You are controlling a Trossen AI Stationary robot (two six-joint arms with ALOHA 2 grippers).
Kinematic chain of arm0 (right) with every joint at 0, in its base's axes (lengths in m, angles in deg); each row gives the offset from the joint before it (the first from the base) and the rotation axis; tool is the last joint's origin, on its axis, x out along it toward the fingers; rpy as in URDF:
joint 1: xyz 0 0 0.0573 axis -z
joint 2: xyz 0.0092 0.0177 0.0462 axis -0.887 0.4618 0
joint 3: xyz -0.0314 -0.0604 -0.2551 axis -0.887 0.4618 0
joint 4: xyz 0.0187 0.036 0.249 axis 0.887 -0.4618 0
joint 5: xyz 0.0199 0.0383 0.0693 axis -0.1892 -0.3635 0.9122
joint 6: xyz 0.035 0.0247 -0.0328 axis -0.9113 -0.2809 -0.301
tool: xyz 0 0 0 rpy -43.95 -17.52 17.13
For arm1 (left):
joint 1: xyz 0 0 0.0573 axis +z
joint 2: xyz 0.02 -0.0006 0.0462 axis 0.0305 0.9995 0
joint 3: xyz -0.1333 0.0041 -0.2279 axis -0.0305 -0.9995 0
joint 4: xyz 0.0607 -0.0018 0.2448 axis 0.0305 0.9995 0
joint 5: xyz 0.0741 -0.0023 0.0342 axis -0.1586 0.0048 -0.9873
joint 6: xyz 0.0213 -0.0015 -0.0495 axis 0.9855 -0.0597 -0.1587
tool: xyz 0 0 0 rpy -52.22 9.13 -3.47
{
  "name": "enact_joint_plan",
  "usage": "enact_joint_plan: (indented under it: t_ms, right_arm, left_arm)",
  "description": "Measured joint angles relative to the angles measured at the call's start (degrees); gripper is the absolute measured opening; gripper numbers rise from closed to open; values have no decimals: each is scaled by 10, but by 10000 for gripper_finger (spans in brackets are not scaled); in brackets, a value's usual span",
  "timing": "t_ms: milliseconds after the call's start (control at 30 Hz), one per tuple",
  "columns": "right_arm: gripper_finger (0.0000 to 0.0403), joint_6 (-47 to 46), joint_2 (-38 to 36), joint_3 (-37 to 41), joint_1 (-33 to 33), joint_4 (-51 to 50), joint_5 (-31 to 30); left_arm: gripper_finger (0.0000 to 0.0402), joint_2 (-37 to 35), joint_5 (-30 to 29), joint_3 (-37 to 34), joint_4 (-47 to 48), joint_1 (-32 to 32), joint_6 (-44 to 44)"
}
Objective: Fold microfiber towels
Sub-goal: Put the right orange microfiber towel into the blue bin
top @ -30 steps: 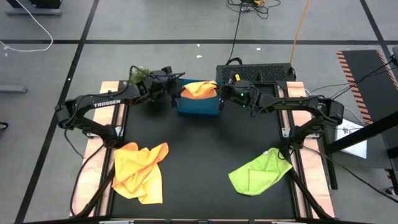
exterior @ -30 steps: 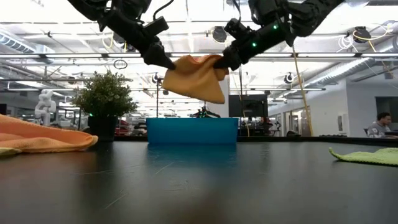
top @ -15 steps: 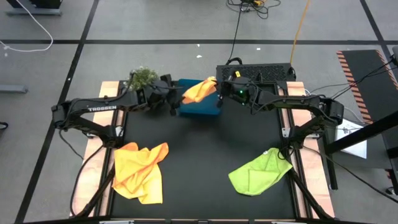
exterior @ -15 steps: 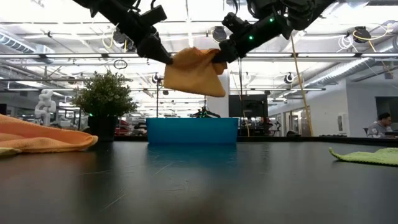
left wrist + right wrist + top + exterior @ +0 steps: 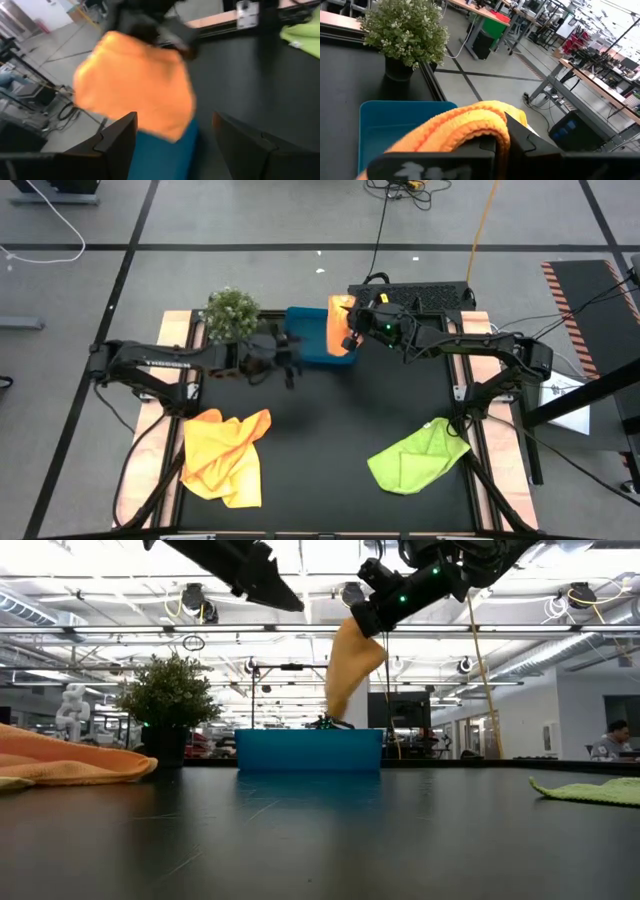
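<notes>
One orange towel (image 5: 352,668) hangs pinched in the right tool (image 5: 349,330) above the blue tray (image 5: 309,750); the left tool (image 5: 172,145) gapes empty.

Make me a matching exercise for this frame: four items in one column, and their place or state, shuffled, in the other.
Items:
1. orange towel
2. lime green towel
3. left gripper
4. plant

Places or states:
A. lying crumpled on the table's near right part
B. standing at the table's far left, beside the blue tray
C. hanging from the right gripper above the tray
D. open, holding nothing, just in front of the tray

Pairs: 1-C, 2-A, 3-D, 4-B
</notes>
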Motion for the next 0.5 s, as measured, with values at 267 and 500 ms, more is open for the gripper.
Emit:
enact_joint_plan:
  t_ms: [267,500]
  right_arm:
    - [0,-17,0,0,0,6,0]
    - [0,-23,0,0,0,6,0]
  left_arm:
    - [262,120,-178,0,-167,-56,33]
    - [262,225,-250,5,-344,-57,112]
